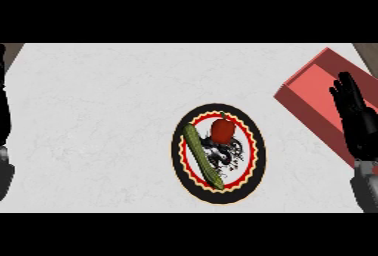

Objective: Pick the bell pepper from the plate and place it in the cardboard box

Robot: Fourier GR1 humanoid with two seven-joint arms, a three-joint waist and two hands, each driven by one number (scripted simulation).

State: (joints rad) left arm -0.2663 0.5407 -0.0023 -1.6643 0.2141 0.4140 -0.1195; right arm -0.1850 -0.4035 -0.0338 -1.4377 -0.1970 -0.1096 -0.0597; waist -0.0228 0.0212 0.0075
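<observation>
Counts: 1 plate (pixel 179 165), 1 bell pepper (pixel 223 130), 1 cucumber (pixel 203 157), 1 box (pixel 314 87), 2 hands.
Plate: round, black rim w/ red-and-cream ring, patterned centre; lying mid-counter, slightly R of centre.
Bell pepper: red, sitting on upper part of plate, just R of cucumber's upper end; nothing gripping it.
Cucumber: green, long, lying diagonally along plate's L side, upper end near rim top, lower end reaching the lower ring.
Box: red-pink walls, tilted, sitting at counter's far R corner; well apart from plate, one corner running out of view at R.
Right hand (pixel 356 120): black, showing at R edge, fingers straight and pointing up, close together, holding nothing; overlapping box's R portion in head view.
Left hand (pixel 4 107): only a dark sliver showing at L edge; finger state can't be told.
Counter (pixel 96 125): pale, mottled; far edge running along top, brown strips showing at both upper corners.
Open room: broad bare stretch lying L of plate; narrower bare band lying btw plate and box.
</observation>
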